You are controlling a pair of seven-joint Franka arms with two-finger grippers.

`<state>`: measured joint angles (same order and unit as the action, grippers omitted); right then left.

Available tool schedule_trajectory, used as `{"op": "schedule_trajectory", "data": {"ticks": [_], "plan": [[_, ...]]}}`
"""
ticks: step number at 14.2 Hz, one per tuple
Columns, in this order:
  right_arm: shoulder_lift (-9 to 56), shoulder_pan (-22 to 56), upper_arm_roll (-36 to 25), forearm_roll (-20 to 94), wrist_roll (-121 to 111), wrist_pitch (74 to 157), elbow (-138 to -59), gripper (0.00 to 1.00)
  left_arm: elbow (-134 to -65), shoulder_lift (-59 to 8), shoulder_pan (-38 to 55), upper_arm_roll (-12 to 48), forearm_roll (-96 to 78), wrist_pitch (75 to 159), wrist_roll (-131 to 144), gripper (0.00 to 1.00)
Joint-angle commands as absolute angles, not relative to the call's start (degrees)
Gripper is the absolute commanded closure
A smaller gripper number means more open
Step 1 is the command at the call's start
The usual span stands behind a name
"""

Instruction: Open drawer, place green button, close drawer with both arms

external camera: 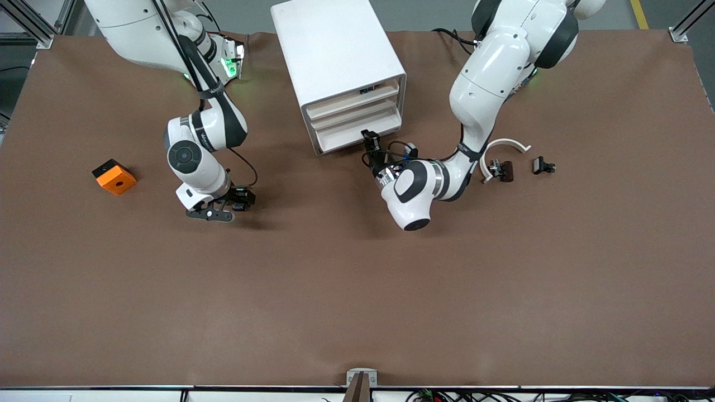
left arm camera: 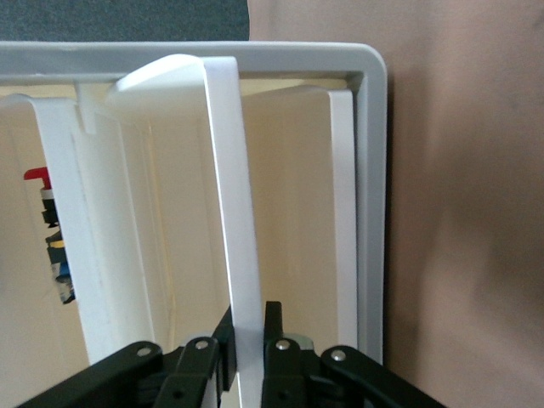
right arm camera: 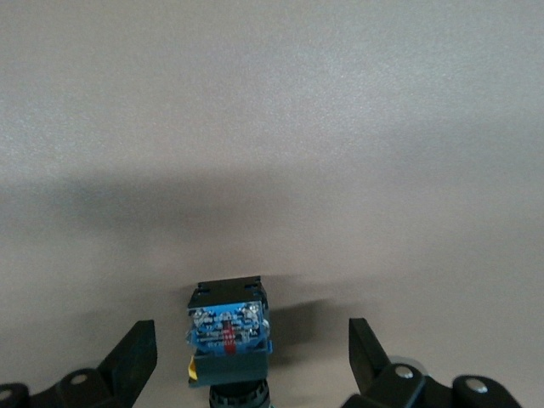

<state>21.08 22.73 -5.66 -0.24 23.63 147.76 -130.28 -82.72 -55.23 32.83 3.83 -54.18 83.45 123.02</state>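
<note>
My left gripper (external camera: 368,139) is at the front of the white cabinet (external camera: 335,50), level with its middle drawer (external camera: 357,135). In the left wrist view it (left arm camera: 249,327) is shut on the thin white lip of the drawer (left arm camera: 231,212). My right gripper (external camera: 226,207) is low over the brown table toward the right arm's end. In the right wrist view it (right arm camera: 252,344) is open, with a finger on each side of the button (right arm camera: 228,327) and not touching it. The button shows a blue and dark boxy body; its cap is hidden. In the front view the gripper hides the button.
An orange square block (external camera: 114,176) lies toward the right arm's end. A white curved piece (external camera: 503,148) and two small dark clip pieces (external camera: 501,169) (external camera: 543,165) lie toward the left arm's end. Small red and blue parts (left arm camera: 53,229) sit inside the cabinet.
</note>
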Motion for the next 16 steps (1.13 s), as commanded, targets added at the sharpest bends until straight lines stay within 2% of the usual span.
{"op": "schedule_trajectory", "data": {"ticks": [1,4,5,8,10,11,12,13,14,16], "plan": [[22.0,22.4,-5.2,-1.1,24.5,148.4,-129.6,0.0,-80.2,-56.9,31.6,2.6,-53.6,84.5,121.3,1.0],[22.1,22.4,-5.2,-1.1,24.5,148.4,-129.6,0.0,-78.9,-57.0,30.6,1.7,-53.7,85.9,120.7,0.98],[22.1,22.4,-5.1,-1.1,24.6,148.4,-129.6,0.1,-78.6,-57.0,30.2,1.7,-53.7,86.8,119.9,0.96],[22.2,22.4,-5.1,-0.6,24.7,148.9,-129.6,0.58,-76.6,-57.0,28.5,1.6,-53.7,88.2,118.8,0.93],[22.7,22.6,-5.1,-0.5,25.1,149.7,-129.6,0.69,-75.6,-56.8,27.3,1.6,-53.9,88.3,118.7,0.83],[22.7,22.7,-5.1,-0.5,25.5,149.6,-129.6,0.89,-75.2,-56.7,26.6,1.6,-53.9,88.3,118.7,0.59],[22.7,22.8,-5.0,-0.5,27.8,149.4,-129.6,1.0,-75.1,-56.3,26.3,1.6,-53.9,88.3,117.9,0.07],[22.6,23.5,-4.9,-0.6,31.1,148.7,-129.1,1.0,-75.0,-55.9,26.3,1.6,-53.8,88.3,117.4,0.0],[22.2,24.8,-4.9,-0.5,33.5,147.6,-127.8,1.0,-74.6,-55.4,26.1,1.6,-53.8,88.3,117.5,0.0],[21.4,26.0,-4.8,-0.5,38.5,136.6,-121.7,1.0,-73.7,-53.1,25.4,1.0,-53.5,88.3,118.0,0.0]]}}
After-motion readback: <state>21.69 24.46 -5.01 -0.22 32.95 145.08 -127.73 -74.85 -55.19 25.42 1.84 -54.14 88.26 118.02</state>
